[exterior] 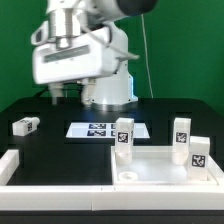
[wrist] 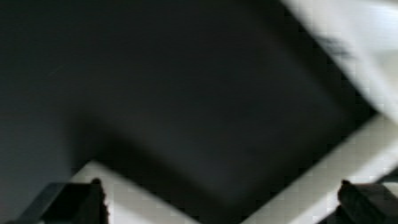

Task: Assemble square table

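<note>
The white square table top [exterior: 150, 172] lies at the front on the exterior view's right, raised rim up. Three white leg blocks with tags stand upright on or at it: one at its back-left corner [exterior: 123, 138], one at the back [exterior: 181, 130], one at the right [exterior: 198, 152]. Another leg block [exterior: 25, 126] lies on its side on the black table at the left. My gripper [exterior: 60, 93] hangs high above the table's back left, blurred. In the wrist view my gripper [wrist: 214, 192] is open and empty, with both dark fingertips [wrist: 71, 203] wide apart.
The marker board [exterior: 98, 129] lies flat at the table's middle back. White border rails [exterior: 12, 165] run along the front and left edges. In the blurred wrist view a white rail corner [wrist: 267, 150] forms a V on the dark surface. The robot base [exterior: 108, 92] stands behind.
</note>
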`<state>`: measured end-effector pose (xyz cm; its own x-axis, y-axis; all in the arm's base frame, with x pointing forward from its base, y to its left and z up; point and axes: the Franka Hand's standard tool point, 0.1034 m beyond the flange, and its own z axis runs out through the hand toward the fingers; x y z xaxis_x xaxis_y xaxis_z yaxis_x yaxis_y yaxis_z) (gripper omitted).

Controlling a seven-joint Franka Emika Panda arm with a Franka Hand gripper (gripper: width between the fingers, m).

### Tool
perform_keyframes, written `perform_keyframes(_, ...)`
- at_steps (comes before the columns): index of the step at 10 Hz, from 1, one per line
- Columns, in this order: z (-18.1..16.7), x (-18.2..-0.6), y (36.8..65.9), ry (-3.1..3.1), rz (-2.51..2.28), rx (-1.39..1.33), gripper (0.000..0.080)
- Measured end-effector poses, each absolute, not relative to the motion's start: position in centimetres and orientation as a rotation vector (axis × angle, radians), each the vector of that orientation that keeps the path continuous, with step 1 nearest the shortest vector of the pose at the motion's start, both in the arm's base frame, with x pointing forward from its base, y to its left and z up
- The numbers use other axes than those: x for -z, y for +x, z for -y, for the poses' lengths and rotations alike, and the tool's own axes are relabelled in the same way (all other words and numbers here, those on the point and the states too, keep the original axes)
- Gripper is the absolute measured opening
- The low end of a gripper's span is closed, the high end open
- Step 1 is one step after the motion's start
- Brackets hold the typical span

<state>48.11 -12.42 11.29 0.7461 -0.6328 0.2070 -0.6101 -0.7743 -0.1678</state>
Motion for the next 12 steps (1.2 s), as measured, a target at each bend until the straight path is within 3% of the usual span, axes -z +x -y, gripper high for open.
perform_keyframes(2,17.1,-10.2,45.9,-2.976,-0.797,0.376,0.0649)
perform_keyframes(7,17.1,-9.9,45.9,-3.13,-0.301,0.356,0.0649)
perform_keyframes(9,19.0,-6.7,42.5,-3.197,-0.096,0.182,0.0649)
perform_keyframes(12,21.6,-5.7,39.5,-3.238,0.092,0.129,0.0649)
